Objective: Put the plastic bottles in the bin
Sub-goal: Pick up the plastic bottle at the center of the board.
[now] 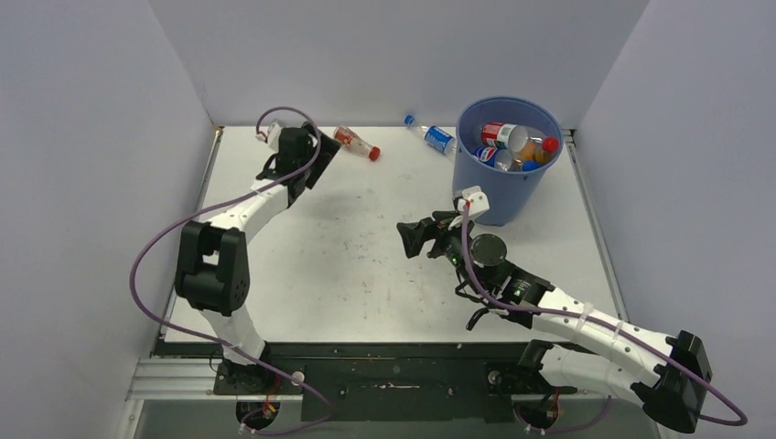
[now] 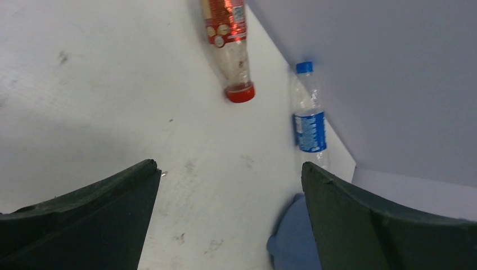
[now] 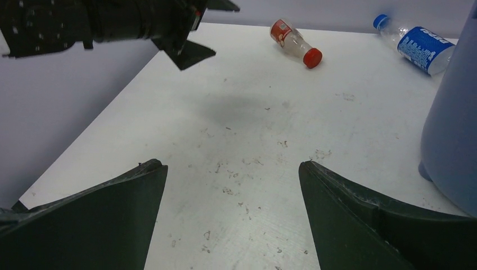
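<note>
- Overhead, the left end effector is out at the back of the surface, left of centre. Its jaws are spread wide with nothing between them, and it points at the red-capped bottle lying just beside it.
- The left wrist camera picks up what the overhead shows only small: that bottle's red label up close. Past it the blue-labelled bottle, clear with a blue cap, lies right along the back wall.
- The right end effector is wide open too, and empty. It hovers over the middle of the surface, just left of the blue bin.
- From the right wrist the bin is only a blue wall at the right edge, and its inside is hidden.
- Only the overhead looks in, where the piled bottles show red and blue labels, one of them orange.
- The right wrist also catches the left arm hanging above the surface. Both loose bottles lie on their sides beyond it, the blue-labelled one near the bin.
</note>
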Available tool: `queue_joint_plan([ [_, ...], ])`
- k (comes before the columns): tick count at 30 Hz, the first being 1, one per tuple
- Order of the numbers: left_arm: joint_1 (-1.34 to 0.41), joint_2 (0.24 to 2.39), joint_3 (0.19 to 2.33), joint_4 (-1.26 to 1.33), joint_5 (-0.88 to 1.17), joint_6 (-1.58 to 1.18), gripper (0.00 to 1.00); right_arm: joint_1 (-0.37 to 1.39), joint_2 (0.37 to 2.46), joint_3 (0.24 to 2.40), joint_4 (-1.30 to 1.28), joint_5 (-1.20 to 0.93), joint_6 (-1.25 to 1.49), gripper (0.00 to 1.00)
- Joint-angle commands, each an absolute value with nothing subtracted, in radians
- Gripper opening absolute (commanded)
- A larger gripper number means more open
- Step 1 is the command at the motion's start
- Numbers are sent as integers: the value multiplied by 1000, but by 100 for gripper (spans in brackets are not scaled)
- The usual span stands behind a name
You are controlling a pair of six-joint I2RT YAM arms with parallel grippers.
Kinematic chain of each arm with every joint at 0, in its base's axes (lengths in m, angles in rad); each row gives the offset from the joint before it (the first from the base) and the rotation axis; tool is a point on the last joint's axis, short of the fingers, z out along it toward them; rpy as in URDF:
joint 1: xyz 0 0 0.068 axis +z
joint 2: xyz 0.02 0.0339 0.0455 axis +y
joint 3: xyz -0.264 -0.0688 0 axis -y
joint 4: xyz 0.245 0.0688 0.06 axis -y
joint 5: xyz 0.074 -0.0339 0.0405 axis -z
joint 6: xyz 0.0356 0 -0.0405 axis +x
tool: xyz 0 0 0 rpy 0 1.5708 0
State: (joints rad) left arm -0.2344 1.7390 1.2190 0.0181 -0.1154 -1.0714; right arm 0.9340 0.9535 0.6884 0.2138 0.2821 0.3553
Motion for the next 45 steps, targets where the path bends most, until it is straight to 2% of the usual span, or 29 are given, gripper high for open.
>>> queue_joint_plan([
  [1,-261,1885,1544,-273,-277,-1163,96,944,932,670,217,301,379,90],
  [5,-274,1994,1622,-277,-280,-1227,96,949,908,647,218,300,396,90],
  [11,-288,2198,1855,-395,-267,-1198,96,952,874,634,195,311,400,90],
  [18,-295,2356,2074,-465,-296,-1161,96,953,833,623,184,342,401,90],
  [25,-287,2459,2167,-439,-286,-1186,96,953,832,604,181,344,416,90],
  [30,-285,2594,2335,-482,-239,-1191,100,953,834,596,168,334,427,90],
  [31,-285,2622,2362,-480,-229,-1193,94,954,830,594,163,334,429,90],
  [36,-278,2757,2504,-493,-188,-1226,82,953,802,589,141,334,438,90],
  [40,-278,2785,2487,-457,-168,-1240,58,954,798,585,143,345,429,90],
  [45,-274,2755,2414,-384,-145,-1225,36,950,824,587,144,351,418,90],
])
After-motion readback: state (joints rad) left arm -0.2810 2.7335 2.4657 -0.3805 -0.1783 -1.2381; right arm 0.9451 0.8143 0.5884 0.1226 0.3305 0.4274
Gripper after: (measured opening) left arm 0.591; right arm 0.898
